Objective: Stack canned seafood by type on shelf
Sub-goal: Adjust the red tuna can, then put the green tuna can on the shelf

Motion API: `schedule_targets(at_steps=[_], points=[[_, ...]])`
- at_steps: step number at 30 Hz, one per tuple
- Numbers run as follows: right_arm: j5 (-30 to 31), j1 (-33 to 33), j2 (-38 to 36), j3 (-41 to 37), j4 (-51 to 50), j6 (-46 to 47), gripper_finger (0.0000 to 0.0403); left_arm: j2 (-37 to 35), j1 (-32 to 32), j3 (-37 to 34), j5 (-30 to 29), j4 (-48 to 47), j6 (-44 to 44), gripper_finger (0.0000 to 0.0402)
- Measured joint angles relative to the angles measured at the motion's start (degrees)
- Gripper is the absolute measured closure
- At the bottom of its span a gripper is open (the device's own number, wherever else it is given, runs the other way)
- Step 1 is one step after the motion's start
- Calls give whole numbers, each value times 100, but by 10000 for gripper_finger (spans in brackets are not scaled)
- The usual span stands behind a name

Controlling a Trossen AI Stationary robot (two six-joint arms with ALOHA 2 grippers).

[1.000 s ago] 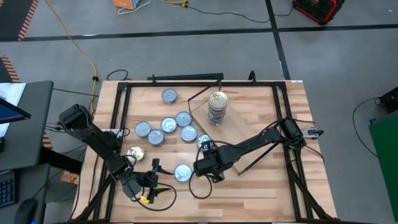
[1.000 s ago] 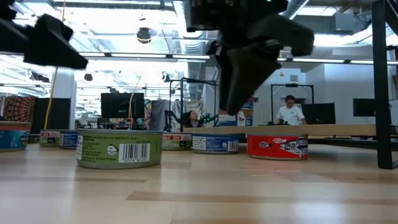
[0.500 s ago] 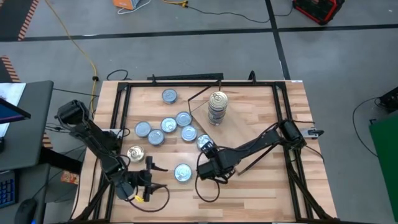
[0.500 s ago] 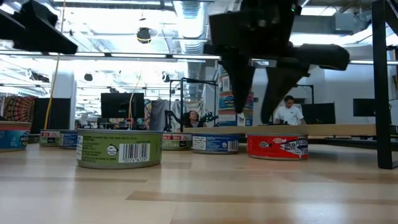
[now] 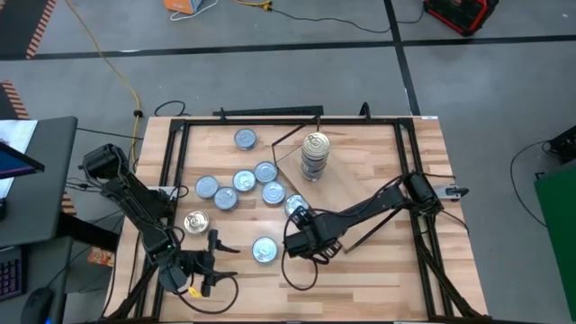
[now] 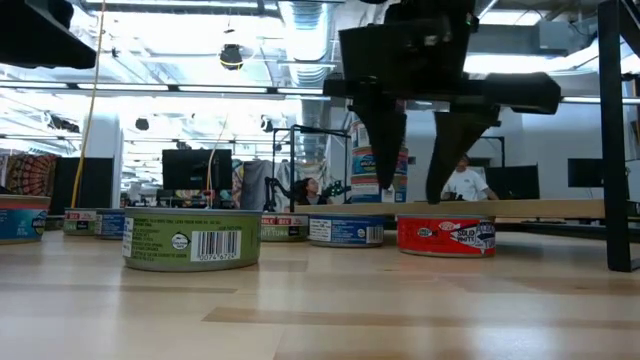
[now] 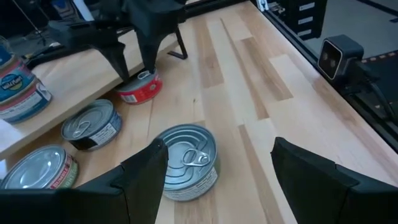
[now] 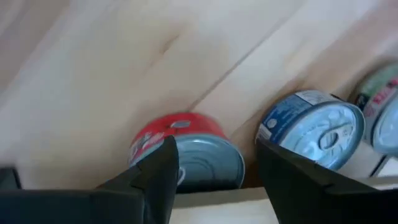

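Plank table (image 5: 378, 270), dark frame round its edge. Shelf (image 5: 360, 180): pale board lying on the table's right half, one stack of tins (image 5: 314, 155) standing upright on its far-left corner.

Loose tins (image 5: 243, 180) grouped on the table left of the shelf, all flat on their bases, lids up. One green-labelled tin (image 6: 190, 240) sits alone toward the front edge. A red-labelled tin (image 6: 445, 234) lies just beside the shelf's front edge, a blue one (image 8: 314, 134) next to it.

Right gripper (image 6: 418, 165) hangs directly above the red tin, fingers (image 8: 155, 174) spread to either side of it; contact unclear, apparently apart from it.

Left gripper (image 5: 200, 265) at the front-left of the table, jaws apart, nothing between them, facing the lone tin.
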Motion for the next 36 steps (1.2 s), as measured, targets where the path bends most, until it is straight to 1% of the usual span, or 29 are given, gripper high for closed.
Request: schedule_targets(at_steps=[5,9,12,18,20,25,27,29,32,34,36], points=[[-2,68,0,0,-107,-992,153,0,0,0,0,5,-7,125],[-17,27,0,2,0,-1154,154,0,0,0,0,-3,-53,125],[-13,3,-2,-132,192,-1494,154,0,0,0,9,-7,-54,125],[89,28,-26,-549,951,-2106,154,0,0,0,55,-54,-68,125],[156,29,-26,-552,1397,-2120,154,0,0,0,55,-60,-70,125],[33,72,4,-343,2461,-2131,154,0,0,0,25,-83,-37,125],[-23,79,2,-328,3107,-2130,154,0,3,0,-16,-84,-30,125],[128,77,2,-290,3476,-2087,154,0,11,0,-27,-83,-56,125],[515,72,0,16,3326,-1703,154,0,3,0,52,-83,-182,125],[568,78,-8,341,2966,-928,154,0,-13,-2,112,-98,-295,125],[556,114,-19,656,2548,85,154,-2,-13,0,168,-98,-370,125]])
